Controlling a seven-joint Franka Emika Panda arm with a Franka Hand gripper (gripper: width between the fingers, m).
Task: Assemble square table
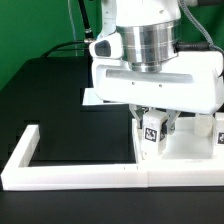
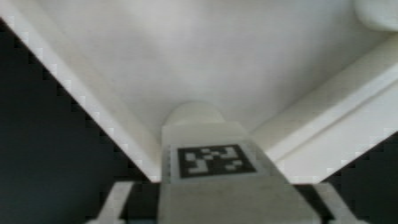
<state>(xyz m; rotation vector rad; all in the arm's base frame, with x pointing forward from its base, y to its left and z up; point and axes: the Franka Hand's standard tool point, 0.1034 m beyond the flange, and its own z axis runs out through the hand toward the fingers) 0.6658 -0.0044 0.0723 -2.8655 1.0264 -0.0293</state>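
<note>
My gripper [image 1: 153, 124] hangs low at the exterior view's right, over the white square slab [image 1: 185, 148], and is shut on a short white leg [image 1: 152, 131] with a black-and-white tag. In the wrist view the leg [image 2: 214, 150] stands between my fingers [image 2: 128, 195], its tag facing the camera, pointing down at the slab's flat top [image 2: 196, 60]. The slab's raised rim [image 2: 338, 125] runs beside the leg. A second tagged leg [image 1: 218, 135] shows at the exterior view's right edge. The leg's lower end and the socket under it are hidden.
The long white L-shaped border wall [image 1: 70, 176] runs along the front and up the exterior view's left side of the black table. A flat white board [image 1: 92, 97] lies behind my hand. Cables hang at the back.
</note>
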